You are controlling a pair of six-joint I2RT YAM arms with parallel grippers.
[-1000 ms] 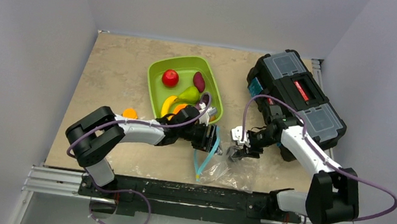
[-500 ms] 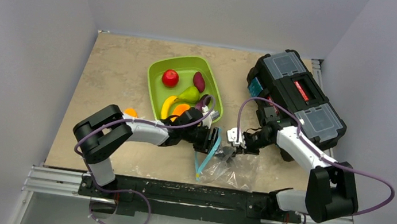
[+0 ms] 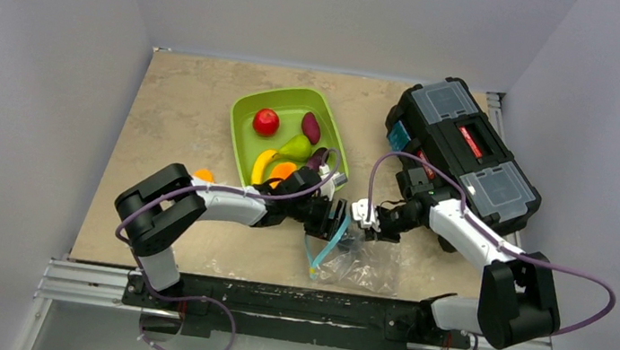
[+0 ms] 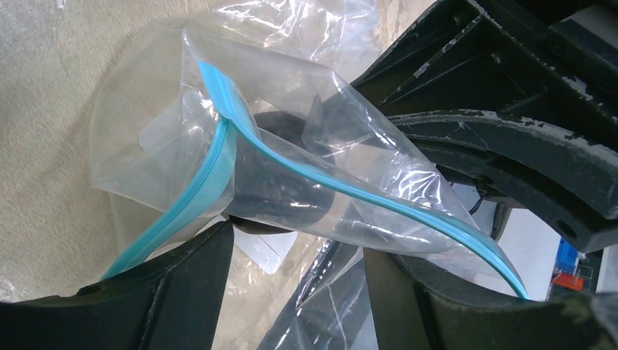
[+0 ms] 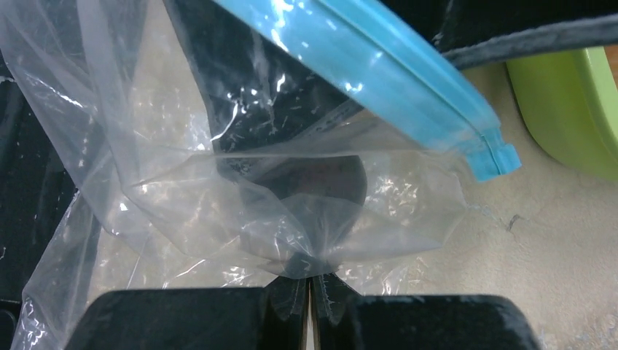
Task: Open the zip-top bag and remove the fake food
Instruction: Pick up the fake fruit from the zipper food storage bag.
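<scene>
right gripper (image 5: 310, 292): clamped tight on the zip-top bag (image 5: 218, 182) film
left gripper (image 4: 295, 292): spread, bag mouth between the jaws
bag spot: near worktop (image 3: 180, 104) edge, between the arms
fake food (image 3: 295, 147): mostly in green tray (image 3: 237, 120), one dark piece (image 5: 321, 182) inside bag

Green tray (image 3: 290, 103), black toolbox (image 3: 463, 150), orange block (image 3: 203, 175)

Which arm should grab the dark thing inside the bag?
Left. The left end effector is open right at the bag's mouth, facing the dark piece. The right end effector is shut, pinching the bag's plastic.
</scene>
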